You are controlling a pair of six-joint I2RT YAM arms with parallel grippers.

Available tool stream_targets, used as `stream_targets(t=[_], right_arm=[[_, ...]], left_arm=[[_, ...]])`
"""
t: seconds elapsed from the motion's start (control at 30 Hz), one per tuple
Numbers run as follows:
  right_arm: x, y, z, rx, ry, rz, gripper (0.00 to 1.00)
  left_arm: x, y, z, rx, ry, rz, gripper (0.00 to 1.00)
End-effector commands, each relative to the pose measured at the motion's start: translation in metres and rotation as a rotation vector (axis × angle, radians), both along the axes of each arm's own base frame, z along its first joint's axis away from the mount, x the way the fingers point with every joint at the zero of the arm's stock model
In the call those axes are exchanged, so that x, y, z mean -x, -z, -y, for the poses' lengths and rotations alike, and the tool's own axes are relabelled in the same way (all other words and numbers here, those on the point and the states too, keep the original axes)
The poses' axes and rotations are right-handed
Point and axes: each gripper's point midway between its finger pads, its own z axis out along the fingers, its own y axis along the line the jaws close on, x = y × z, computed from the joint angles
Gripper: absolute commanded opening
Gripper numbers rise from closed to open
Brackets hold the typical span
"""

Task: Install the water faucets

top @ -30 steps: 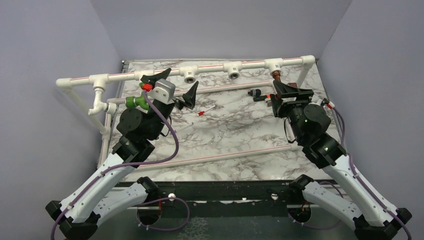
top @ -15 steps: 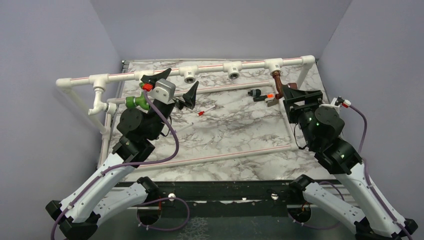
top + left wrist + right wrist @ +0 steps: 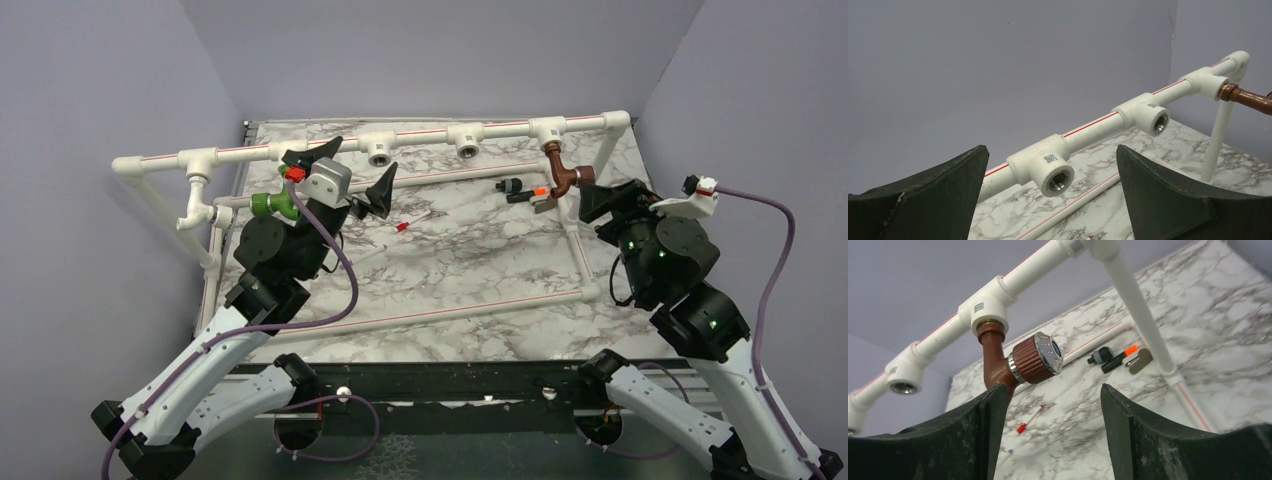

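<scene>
Pipe frame (image 3: pixel 420 135) along table (image 3: pixel 470 270) far edge, black orange-tipped piece (image 3: pixel 525 189) beside it, copper faucet (image 3: pixel 1018 362) just beyond right pincer (image 3: pixel 1053 395), jaws apart.

Clear: between your left hand (image 3: pixel 1050 155), fingers spread wide, and two bare T-fittings (image 3: pixel 1048 167) on the back rail (image 3: pixel 1093 125), nothing intervenes.
Clear: mid-surface (image 3: pixel 470 260), bar one red-tipped and one purple-tipped stick (image 3: pixel 405 227).
Obstacle: copper faucet (image 3: pixel 995 352), hanging from the rightmost fitting, just ahead of your right hand (image 3: pixel 1053 392).
Obstacle: slanted white leg (image 3: pixel 1140 310) beside it.
Obstacle: black piece (image 3: pixel 1113 359) lying near that leg.
</scene>
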Motion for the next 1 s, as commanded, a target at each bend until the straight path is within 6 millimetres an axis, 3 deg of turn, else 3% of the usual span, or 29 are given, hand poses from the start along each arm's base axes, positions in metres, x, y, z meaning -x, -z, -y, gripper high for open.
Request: stream_targets(t=[0.0,0.13,0.27,0.43,0.53,0.97], right_arm=[[0.007,-0.038,0.014,0.395,-0.054,0.146,0.73],[0.009,-0.060,0.012,0.666,-0.113,0.257,0.76],[0.011,-0.067,-0.008,0.993,-0.261,0.357,0.79],[0.021,-0.038,-0.042,1.431,-0.565,0.445,0.82],[0.024,-0.028,-0.049,1.577,-0.652,0.477,0.83],[-0.011,-0.016,-0.031,2.045,-0.498,0.425,0.86]], left_arm=[[-0.002,-0.002,-0.001,0.014,-0.015,0.010,0.99],[-0.003,0.000,0.000,0.008,-0.014,0.005,0.99],[-0.003,-0.001,0.000,0.008,-0.016,0.006,0.99],[-0.002,-0.001,-0.001,0.010,-0.015,0.008,0.99],[-0.002,-0.001,0.000,0.011,-0.012,0.008,0.99],[-0.002,-0.002,-0.001,0.011,-0.012,0.009,0.99]])
